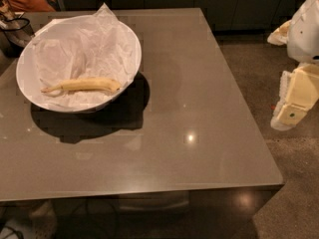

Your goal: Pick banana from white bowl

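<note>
My gripper (290, 111) hanging right of table (209, 83), showing cream and white. Banana (82, 85) glowing pale yellow (tip looking brownish) in white bowl (130, 49); table gleaming grey-brown.

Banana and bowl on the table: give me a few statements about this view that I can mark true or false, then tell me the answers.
1. The banana lies inside the white bowl. True.
2. The bowl is lined with crumpled white paper. True.
3. The gripper is touching the banana. False: it is at the right edge of the view, beyond the side of the table and far from the bowl.
4. The bowl stands at the table's near right corner. False: it stands on the left part of the table, toward the far side.
5. Two bananas are in the bowl. False: only one is there.
</note>
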Controlling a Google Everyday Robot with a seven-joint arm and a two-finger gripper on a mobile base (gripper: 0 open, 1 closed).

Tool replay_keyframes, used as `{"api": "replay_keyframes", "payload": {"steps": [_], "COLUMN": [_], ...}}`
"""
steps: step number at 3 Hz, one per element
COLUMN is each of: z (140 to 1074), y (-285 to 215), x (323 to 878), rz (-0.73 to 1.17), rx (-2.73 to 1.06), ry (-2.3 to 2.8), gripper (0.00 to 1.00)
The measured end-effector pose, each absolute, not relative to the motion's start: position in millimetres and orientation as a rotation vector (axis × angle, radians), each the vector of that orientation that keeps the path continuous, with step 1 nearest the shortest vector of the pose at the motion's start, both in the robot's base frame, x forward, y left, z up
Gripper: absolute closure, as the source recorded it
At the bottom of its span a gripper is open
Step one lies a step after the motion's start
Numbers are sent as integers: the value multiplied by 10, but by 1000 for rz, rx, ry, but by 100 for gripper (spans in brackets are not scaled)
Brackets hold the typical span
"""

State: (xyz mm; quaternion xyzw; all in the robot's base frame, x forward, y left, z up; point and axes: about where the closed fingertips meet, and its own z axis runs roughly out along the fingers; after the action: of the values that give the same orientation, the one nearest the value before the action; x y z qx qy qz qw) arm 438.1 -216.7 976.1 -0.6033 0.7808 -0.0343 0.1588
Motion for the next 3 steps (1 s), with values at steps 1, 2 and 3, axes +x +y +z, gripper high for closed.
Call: {"api": "replay_keyframes", "payload": {"steps": [1, 2, 3], "z": [9761, 9776, 9852], "y": [-2167, -2082, -1812], "x": [4381, 4390, 4470], "rz": [-98, -103, -125], "rx": [-1725, -1744, -1820], "ry": [2232, 2228, 2195], "gripper": [0, 0, 0]}}
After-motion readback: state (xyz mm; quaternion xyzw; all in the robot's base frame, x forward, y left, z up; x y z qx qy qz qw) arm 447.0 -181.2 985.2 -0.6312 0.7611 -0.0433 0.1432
